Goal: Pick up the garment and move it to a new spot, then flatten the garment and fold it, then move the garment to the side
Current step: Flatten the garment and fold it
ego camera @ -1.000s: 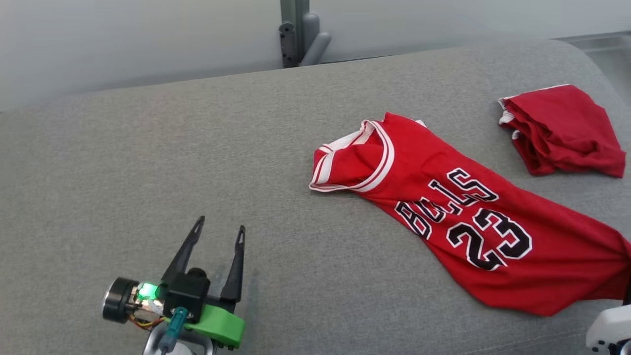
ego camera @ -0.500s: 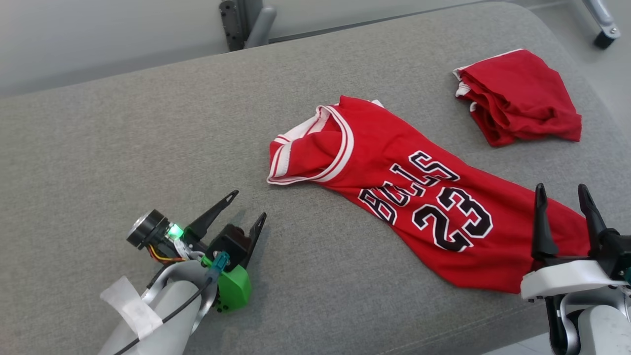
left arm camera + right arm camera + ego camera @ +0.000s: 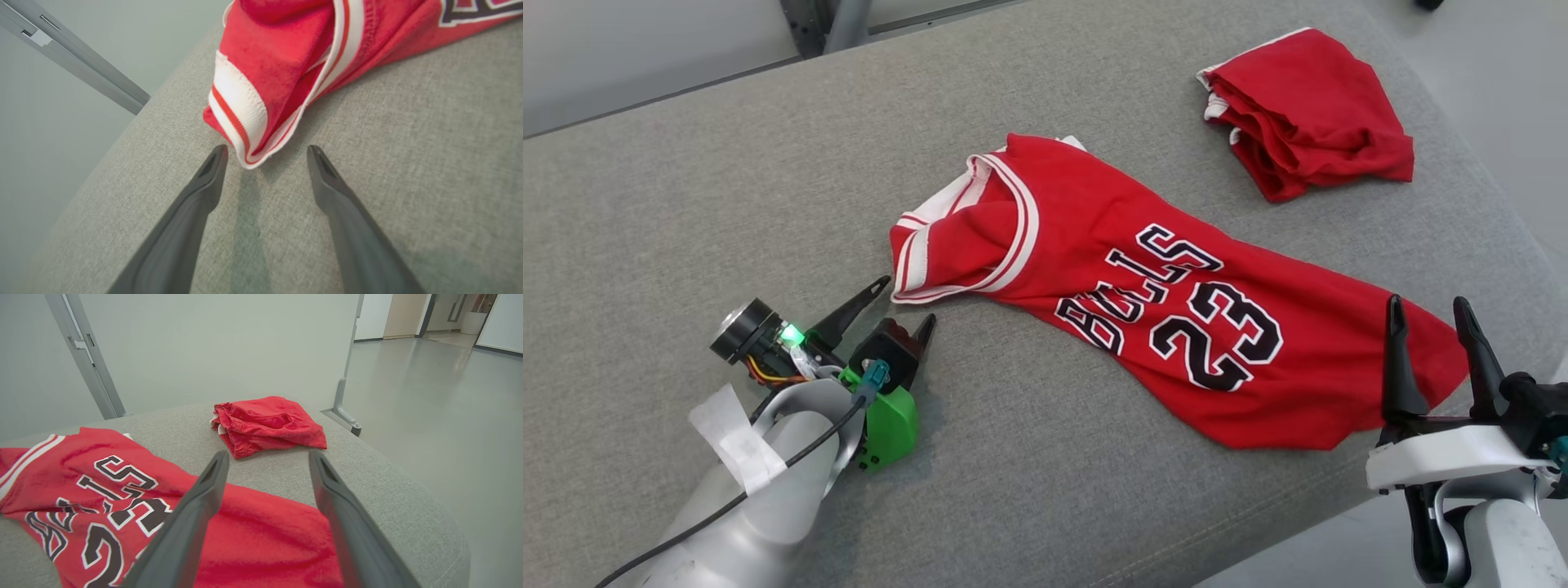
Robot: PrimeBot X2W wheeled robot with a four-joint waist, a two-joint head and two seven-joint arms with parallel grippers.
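Your right claw now gapes wide, jersey dropped by the cushion's front edge; left claw, wide too, nears it: grip the collar next.

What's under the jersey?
The jersey lies flat on the grey cushion, which shows all round its edges. Its collar end is folded over on itself. Whatever sits beneath the cloth is covered and cannot be seen.

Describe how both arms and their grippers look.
Left gripper: two long dark tapered fingers on a bright green mount, lit green lamp, teal plug, black cable, white tape on the silvery forearm. Right gripper: same dark fingers on a white bracket, pale grey forearm.
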